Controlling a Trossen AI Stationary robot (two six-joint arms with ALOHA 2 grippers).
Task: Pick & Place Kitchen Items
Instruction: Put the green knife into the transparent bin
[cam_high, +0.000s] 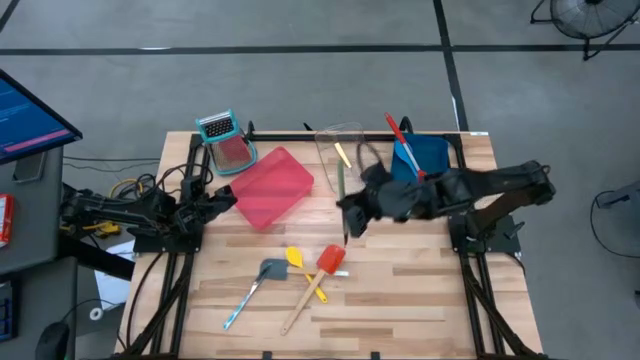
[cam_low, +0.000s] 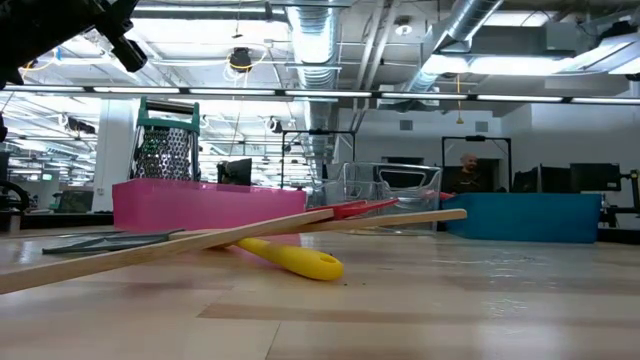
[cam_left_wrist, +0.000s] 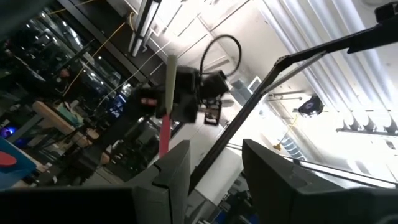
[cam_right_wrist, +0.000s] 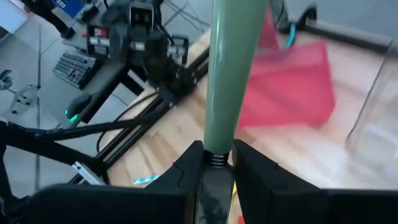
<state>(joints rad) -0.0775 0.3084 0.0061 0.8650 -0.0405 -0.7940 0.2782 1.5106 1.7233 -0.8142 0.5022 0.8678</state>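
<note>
My right gripper (cam_high: 350, 213) is over the middle of the table, shut on a knife with a pale green handle (cam_high: 340, 182). The knife also shows in the right wrist view (cam_right_wrist: 231, 68). On the wood lie a yellow spoon (cam_high: 303, 270), a red spatula with a wooden handle (cam_high: 329, 261), a grey-teal spatula (cam_high: 270, 269) and a utensil with a blue-and-white handle. The wooden handle lies across the yellow spoon (cam_low: 290, 260). A yellow-handled knife (cam_high: 342, 154) lies in the clear tray (cam_high: 352, 131), and a red utensil (cam_high: 399, 136) sticks out of the blue tray (cam_high: 432, 152). My left gripper (cam_high: 226, 197) rests open at the table's left, touching nothing. My right gripper pinches the knife between its two fingers at the near end of the green handle (cam_right_wrist: 216, 149), where the handle meets the blade. The handle runs crosswise to the fingers, toward the table's far edge. The knife is lifted clear of the table.
A red tray (cam_high: 272, 186) lies at the centre-left, and a teal-topped box grater (cam_high: 224, 139) stands behind it. The clear and blue trays stand along the far edge. The near half of the table holds only the four loose utensils.
</note>
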